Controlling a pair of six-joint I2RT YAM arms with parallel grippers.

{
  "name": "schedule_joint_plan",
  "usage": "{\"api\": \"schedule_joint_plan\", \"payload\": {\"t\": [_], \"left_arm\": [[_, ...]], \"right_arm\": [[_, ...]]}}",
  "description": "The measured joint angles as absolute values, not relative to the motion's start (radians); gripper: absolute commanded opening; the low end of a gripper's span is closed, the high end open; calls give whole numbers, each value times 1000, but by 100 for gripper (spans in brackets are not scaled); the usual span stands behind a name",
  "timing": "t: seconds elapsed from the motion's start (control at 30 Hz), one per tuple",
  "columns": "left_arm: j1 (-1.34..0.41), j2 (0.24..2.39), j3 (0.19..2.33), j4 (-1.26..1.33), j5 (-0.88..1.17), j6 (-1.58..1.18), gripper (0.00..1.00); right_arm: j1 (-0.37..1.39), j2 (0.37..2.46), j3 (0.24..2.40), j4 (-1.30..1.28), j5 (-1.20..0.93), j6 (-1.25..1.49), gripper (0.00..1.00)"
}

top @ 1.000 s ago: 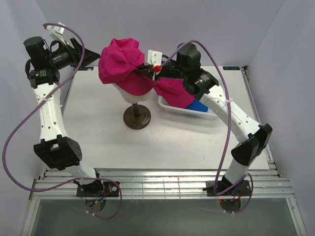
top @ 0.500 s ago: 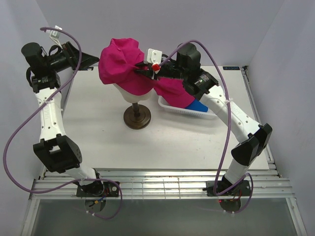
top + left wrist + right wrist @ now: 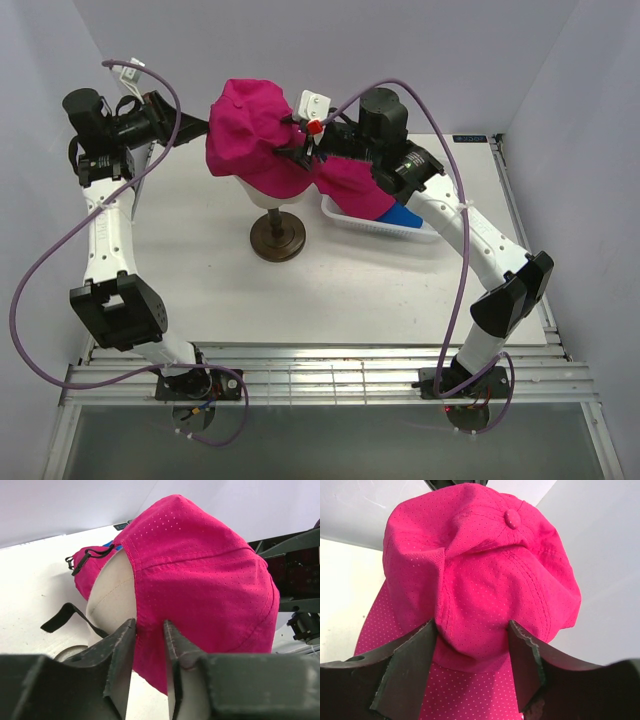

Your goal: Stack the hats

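A pink cap (image 3: 255,130) sits over a cream cap on a stand, upper centre of the top view. Its hem is straddled by the narrowly parted left hand (image 3: 149,630); whether it is pinched cannot be told. Its crown is flanked by the open right hand (image 3: 472,630). Another pink cap (image 3: 352,188) and a blue cap (image 3: 405,215) lie in the basket (image 3: 345,225), centre right.

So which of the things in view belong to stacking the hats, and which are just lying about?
Belongs to the job:
- magenta hat on the stand
- cream hat under it
- second magenta hat, at the white basket
- blue hat, in that basket

Just there:
- dark round stand under the hats
- white basket
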State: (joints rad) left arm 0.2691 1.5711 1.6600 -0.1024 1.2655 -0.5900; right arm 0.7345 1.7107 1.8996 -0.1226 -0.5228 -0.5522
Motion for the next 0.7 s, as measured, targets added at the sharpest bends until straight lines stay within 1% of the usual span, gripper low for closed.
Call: {"api": "schedule_joint_plan", "payload": {"t": [0.03, 0.1, 0.17, 0.3, 0.33, 0.37, 0.4, 0.47, 0.5, 0.6, 0.63, 0.7], "left_arm": [[268, 1571, 1661, -111, 1261, -583, 27], [268, 1571, 1665, -125, 1253, -572, 22], [268, 1571, 1669, -138, 1243, -559, 19], [268, 1571, 1671, -163, 1227, -540, 7], [268, 1571, 1671, -169, 1221, -537, 5], [268, 1571, 1671, -174, 1216, -536, 4], [268, 1571, 1671, -177, 1212, -535, 1], [268, 1571, 1671, -181, 1205, -536, 0], [268, 1571, 1671, -181, 1202, -536, 0], [267, 1571, 1671, -184, 1191, -536, 0], [267, 1571, 1671, -186, 1187, -536, 0], [266, 1571, 1671, -192, 1183, -535, 0]], "right_arm": [[735, 1711, 1900, -123, -519, -542, 70], [735, 1711, 1900, -123, -507, -516, 73], [734, 1711, 1900, -124, -496, -477, 76], [733, 1708, 1900, -126, -481, -382, 81], [733, 1707, 1900, -129, -478, -356, 90], [730, 1704, 1900, -132, -476, -324, 91], [726, 1700, 1899, -137, -473, -297, 100], [716, 1682, 1885, -141, -472, -229, 95], [707, 1670, 1875, -146, -469, -179, 95], [641, 1613, 1824, -157, -441, 3, 100], [607, 1582, 1782, -147, -423, 78, 92], [534, 1499, 1667, -129, -398, 221, 89]]}}
